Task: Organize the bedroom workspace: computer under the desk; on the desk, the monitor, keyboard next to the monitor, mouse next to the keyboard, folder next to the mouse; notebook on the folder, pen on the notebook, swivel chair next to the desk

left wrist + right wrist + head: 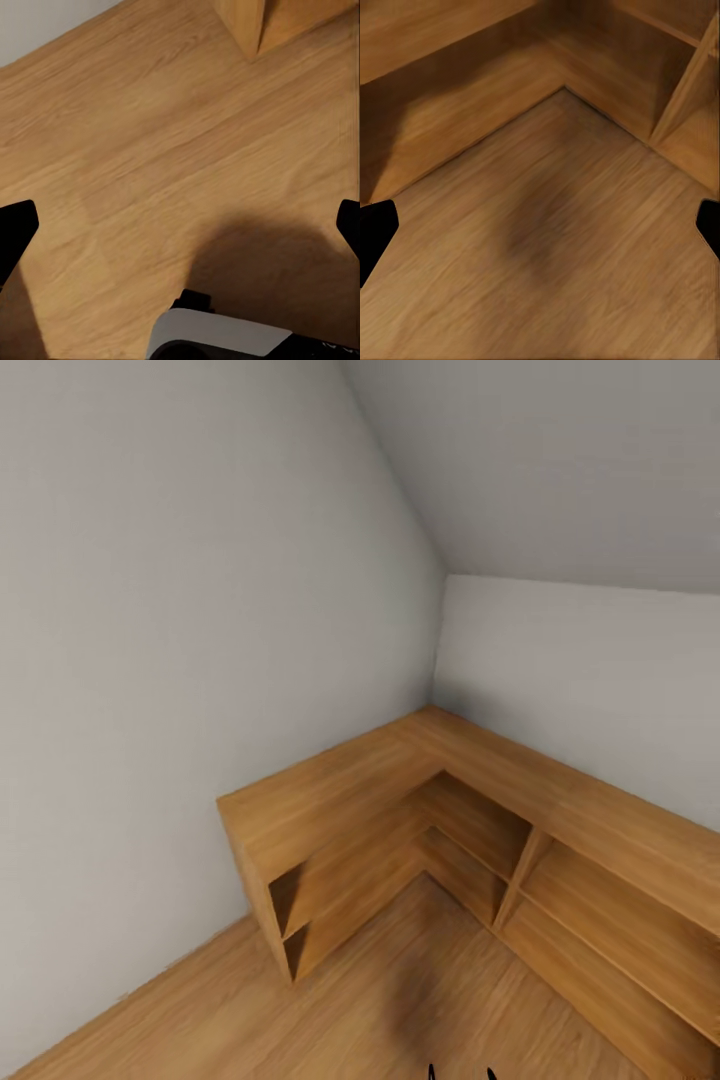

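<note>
The desk, computer, monitor, keyboard, mouse, folder, notebook, pen and swivel chair are out of view. I am facing a room corner with a low wooden shelf unit. My left gripper (180, 229) hangs open over bare wooden floor, its black fingertips (15, 232) far apart and nothing between them. My right gripper (540, 225) is also open and empty, over the floor just in front of the shelf unit's inner corner.
An L-shaped light wooden shelf unit (400, 800) with open compartments fills the corner between two grey walls (150, 660). Wooden floor (400, 1010) lies in front of it. One end post of the unit (244, 26) stands near my left gripper. Part of my white body (217, 337) shows below.
</note>
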{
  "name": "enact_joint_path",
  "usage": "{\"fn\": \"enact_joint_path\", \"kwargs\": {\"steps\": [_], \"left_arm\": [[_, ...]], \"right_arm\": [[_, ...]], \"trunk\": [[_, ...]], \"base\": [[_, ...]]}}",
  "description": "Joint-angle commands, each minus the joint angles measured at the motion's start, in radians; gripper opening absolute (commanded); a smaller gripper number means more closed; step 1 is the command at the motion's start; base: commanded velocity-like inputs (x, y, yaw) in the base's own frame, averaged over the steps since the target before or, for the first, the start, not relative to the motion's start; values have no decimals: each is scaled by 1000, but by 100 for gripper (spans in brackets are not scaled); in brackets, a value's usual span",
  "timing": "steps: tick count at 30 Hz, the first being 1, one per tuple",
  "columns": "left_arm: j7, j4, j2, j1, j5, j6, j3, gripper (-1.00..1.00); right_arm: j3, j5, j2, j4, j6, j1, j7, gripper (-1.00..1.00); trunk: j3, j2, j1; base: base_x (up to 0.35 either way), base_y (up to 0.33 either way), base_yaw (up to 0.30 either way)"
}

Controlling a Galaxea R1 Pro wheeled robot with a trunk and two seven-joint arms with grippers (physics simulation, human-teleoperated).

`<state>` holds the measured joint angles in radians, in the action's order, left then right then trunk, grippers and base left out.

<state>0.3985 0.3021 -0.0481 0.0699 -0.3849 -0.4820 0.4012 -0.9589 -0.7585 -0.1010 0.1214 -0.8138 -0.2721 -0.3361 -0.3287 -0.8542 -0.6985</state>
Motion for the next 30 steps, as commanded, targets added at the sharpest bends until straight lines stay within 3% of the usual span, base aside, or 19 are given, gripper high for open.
{"fn": "enact_joint_path", "kwargs": {"steps": [1,10,20,26,30], "left_arm": [[8,0,1,1,-5,-3,9,100],[8,0,1,1,-5,-3,10,100],[8,0,1,1,-5,-3,8,100],[8,0,1,1,-5,-3,10,100],[8,-1,1,1,-5,-3,9,100]], "right_arm": [[-8,-1,0,0,-1,-1,-9,100],[-6,-5,1,0,-1,-1,-9,100],[-3,-7,1,0,-1,-1,-9,100],[-3,-7,3,-3,0,-1,-12,100],[-5,-9,6,-83,-3,1,-11,100]], "trunk": [[-1,-1,-1],[-1,-1,-1],[-1,-1,-1],[-1,-1,-1],[-1,-1,-1]], "base": [[333,0,-290],[283,0,-291],[27,10,-291],[1,185,-292],[0,40,-292]]}}
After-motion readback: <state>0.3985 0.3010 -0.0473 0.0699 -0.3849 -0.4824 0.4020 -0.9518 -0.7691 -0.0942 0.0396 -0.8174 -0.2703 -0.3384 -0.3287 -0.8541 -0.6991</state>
